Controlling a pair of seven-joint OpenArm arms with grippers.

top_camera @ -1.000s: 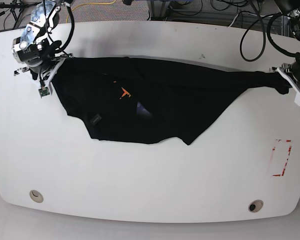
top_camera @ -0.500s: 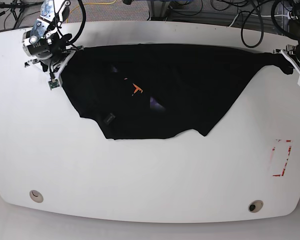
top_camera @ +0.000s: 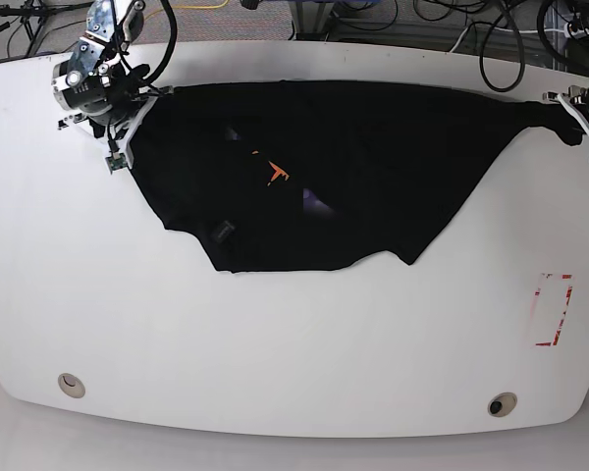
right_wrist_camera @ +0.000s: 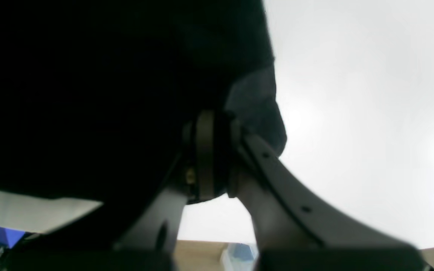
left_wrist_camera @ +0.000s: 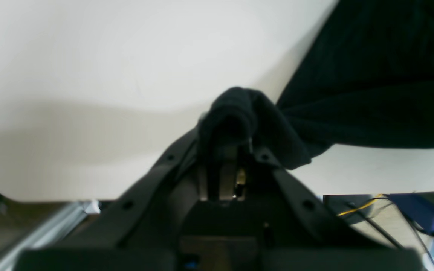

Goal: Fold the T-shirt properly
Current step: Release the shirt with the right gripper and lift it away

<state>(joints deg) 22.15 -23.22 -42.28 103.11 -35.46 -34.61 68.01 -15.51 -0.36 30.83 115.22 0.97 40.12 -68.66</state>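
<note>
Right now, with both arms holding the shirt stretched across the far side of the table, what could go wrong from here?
1. The left gripper holds only a small bunched tip of the T-shirt; more tension may pull it free.
2. The right gripper is buried in cloth in its wrist view, so its hold is hard to judge.
3. The shirt's near edge hangs uneven and pointed, so laying it down now would likely leave it crooked on the table.

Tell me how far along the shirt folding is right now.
Early stage. Done: the T-shirt is stretched wide across the far side of the table. In hand: the left gripper and right gripper are each shut on an opposite end of it; the left wrist view shows cloth bunched between the jaws. Left: no neat fold shows; the near edge hangs ragged, so all the folding remains.
</note>
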